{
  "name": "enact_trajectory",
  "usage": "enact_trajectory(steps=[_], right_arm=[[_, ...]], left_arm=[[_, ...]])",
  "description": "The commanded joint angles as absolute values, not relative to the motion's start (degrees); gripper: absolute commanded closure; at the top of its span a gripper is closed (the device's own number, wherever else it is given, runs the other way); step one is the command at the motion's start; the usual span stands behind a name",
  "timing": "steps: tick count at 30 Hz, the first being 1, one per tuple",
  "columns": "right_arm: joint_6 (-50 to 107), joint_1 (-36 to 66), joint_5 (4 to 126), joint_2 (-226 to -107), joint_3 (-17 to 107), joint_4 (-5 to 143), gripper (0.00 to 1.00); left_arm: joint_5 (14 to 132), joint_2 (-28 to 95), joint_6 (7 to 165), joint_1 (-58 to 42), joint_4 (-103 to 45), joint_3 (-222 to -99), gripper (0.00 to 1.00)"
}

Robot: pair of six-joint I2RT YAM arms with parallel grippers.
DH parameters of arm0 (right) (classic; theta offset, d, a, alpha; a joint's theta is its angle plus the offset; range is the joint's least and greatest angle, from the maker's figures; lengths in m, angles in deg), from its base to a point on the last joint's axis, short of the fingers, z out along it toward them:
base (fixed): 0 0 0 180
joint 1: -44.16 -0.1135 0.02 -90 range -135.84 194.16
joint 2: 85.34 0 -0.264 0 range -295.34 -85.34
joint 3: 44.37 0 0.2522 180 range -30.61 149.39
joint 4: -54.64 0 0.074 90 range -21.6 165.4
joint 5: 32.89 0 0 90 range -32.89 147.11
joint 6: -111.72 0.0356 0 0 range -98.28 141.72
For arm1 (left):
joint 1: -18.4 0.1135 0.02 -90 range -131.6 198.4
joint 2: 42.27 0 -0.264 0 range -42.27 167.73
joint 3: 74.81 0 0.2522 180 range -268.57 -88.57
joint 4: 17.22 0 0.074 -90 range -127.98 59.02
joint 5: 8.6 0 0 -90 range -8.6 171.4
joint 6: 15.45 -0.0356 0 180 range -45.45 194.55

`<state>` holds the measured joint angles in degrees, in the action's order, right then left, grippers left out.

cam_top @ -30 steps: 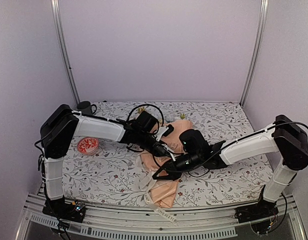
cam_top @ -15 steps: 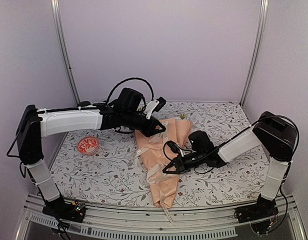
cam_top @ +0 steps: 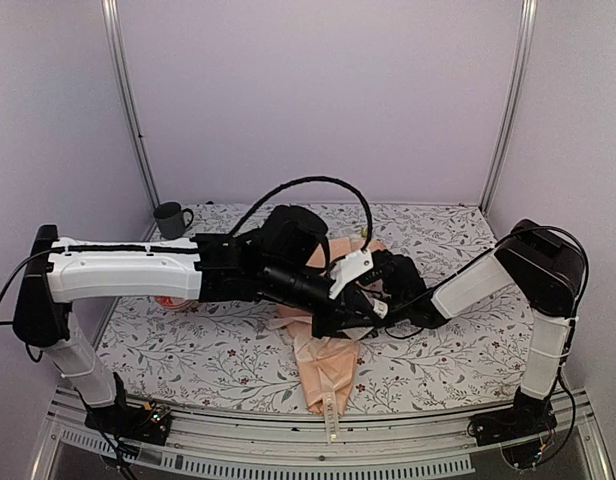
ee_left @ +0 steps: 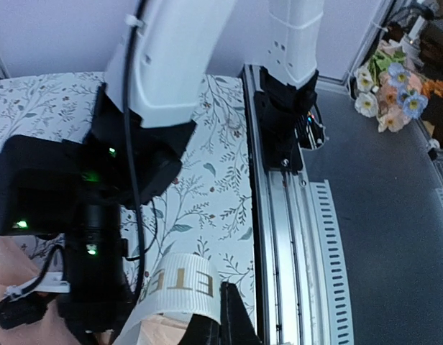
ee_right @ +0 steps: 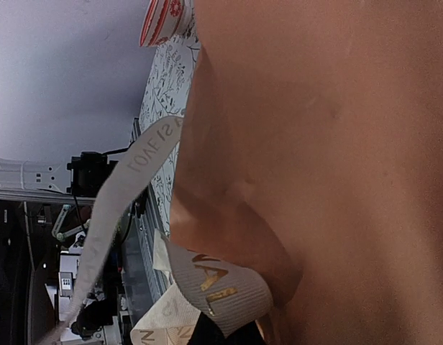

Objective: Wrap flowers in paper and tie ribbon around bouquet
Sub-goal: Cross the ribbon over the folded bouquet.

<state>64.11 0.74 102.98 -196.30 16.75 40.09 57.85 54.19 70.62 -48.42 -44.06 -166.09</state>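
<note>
Bouquet [cam_top: 326, 372] lies in the middle of the table [cam_top: 188, 345], the narrow end of its paper [ee_right: 336, 144] pointing to the near edge, and both arms meet over it. The left gripper [ee_left: 216, 323] is pressed together on the ribbon [ee_left: 180, 284]; the right gripper [ee_right: 209, 335] is closed too, pinching a curl of ribbon beside the paper

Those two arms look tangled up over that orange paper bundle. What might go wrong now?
1. The left gripper and right gripper sit almost touching over the bouquet; they may bump.
2. Both seem shut on the ribbon; a hard pull might crumple the thin paper.
3. The ribbon's loose end lies across the rail at the table edge and may catch there.
</note>
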Motion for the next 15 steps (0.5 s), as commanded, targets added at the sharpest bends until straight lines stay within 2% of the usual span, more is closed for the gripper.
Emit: enact_trajectory(steps=[1, 7, 15], right_arm=[[65.23, 1.81, 103.96, -197.18, 17.28, 38.62, 1.0], [65.31, 1.82, 104.43, -196.78, 16.66, 38.85, 1.0], [64.72, 1.88, 103.46, -195.04, 15.01, 39.89, 1.0]], left_arm=[[55.24, 59.01, 64.92, -52.38, -48.04, -167.96, 1.0], [62.03, 61.84, 66.24, -51.58, -48.56, -171.43, 1.0], [62.78, 50.48, 74.69, -37.6, -34.22, -160.98, 1.0]])
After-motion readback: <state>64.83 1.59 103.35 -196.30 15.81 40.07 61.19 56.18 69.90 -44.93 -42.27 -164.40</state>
